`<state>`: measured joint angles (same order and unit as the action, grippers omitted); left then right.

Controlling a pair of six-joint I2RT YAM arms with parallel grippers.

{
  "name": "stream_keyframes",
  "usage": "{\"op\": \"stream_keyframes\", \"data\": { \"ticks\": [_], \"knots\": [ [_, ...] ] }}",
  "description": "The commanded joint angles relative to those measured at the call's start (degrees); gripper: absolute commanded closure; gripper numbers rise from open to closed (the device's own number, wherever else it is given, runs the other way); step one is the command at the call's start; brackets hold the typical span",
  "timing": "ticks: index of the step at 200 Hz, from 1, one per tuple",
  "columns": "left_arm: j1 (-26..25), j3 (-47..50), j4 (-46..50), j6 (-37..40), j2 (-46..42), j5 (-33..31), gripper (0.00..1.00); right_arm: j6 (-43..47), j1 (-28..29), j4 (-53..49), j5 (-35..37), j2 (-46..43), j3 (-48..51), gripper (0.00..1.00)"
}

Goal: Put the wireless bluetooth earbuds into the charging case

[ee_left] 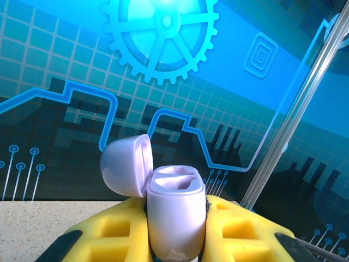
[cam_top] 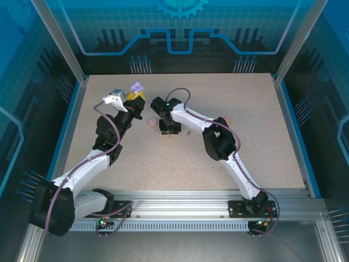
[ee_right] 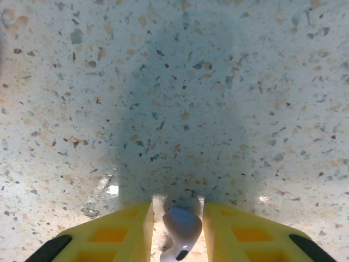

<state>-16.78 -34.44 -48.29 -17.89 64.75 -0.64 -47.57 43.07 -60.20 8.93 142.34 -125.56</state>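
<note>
My left gripper [ee_left: 175,232] is shut on an open pale purple charging case [ee_left: 175,213] and holds it upright above the table. Its lid [ee_left: 125,164] hangs back to the left, and both sockets look empty. From above, the case [cam_top: 136,87] sits at the tip of the left gripper [cam_top: 135,96], at the table's back left. My right gripper [ee_right: 177,232] points straight down at the table, open. A pale purple earbud [ee_right: 182,225] lies between its yellow fingers [ee_right: 117,234], with a gap on each side. Another tiny purple earbud [cam_top: 188,132] lies just right of the right gripper [cam_top: 167,131].
A pink rounded thing [cam_top: 153,122] rests on the speckled table [cam_top: 180,164] between the two grippers. A salmon thing [cam_top: 227,120] peeks out behind the right arm. Patterned walls with metal posts [ee_left: 294,125] close off the back and sides.
</note>
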Motion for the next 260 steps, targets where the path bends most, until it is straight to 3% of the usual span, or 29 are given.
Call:
{"op": "stream_keyframes", "data": {
  "ticks": [1, 50, 141, 260],
  "knots": [
    [-0.4, -0.1, -0.9, 1.1, -1.1, 0.6, 1.0, -4.5, -0.9, -1.1, -2.9, -0.9, 1.7, 0.67],
    [-0.4, -0.2, -0.8, 1.3, -1.1, 0.9, 1.0, -12.9, -2.4, 1.1, -4.6, -1.9, 4.4, 0.69],
    [-0.4, -0.1, -1.3, 1.2, -0.7, 1.0, 1.0, -13.4, -1.1, -6.6, -1.7, 0.8, -3.0, 0.71],
    [-0.5, 0.1, -1.4, 1.0, -0.7, 1.0, 1.0, -14.7, -0.7, -6.2, -2.3, 3.5, -4.8, 0.71]
  ]
}}
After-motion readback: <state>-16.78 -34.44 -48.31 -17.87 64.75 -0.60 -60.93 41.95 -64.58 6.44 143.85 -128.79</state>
